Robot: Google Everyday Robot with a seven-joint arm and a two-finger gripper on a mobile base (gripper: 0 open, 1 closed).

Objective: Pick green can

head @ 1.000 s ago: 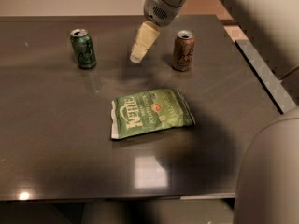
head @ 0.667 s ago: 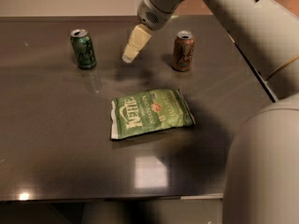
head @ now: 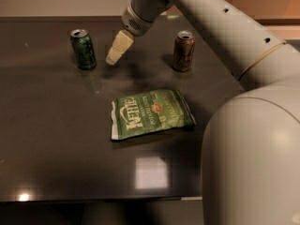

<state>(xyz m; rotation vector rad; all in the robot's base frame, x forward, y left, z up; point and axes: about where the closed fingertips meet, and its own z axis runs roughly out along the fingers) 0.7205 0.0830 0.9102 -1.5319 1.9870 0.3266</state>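
Observation:
The green can (head: 83,48) stands upright at the back left of the dark table (head: 51,139); it is dark green with a silver top and pale markings. My gripper (head: 112,60) hangs from the pale arm (head: 206,18) that reaches in from the right. It hovers above the table just right of the green can, with a small gap between them, and holds nothing.
A brown can (head: 183,51) stands upright at the back, right of the gripper. A flat light-green chip bag (head: 150,113) lies in the middle of the table. The arm's large pale body (head: 253,163) fills the lower right. The table's front edge runs along the bottom.
The gripper has moved left across the table, away from the brown can and closer to the green can. The cans and the bag have not moved.

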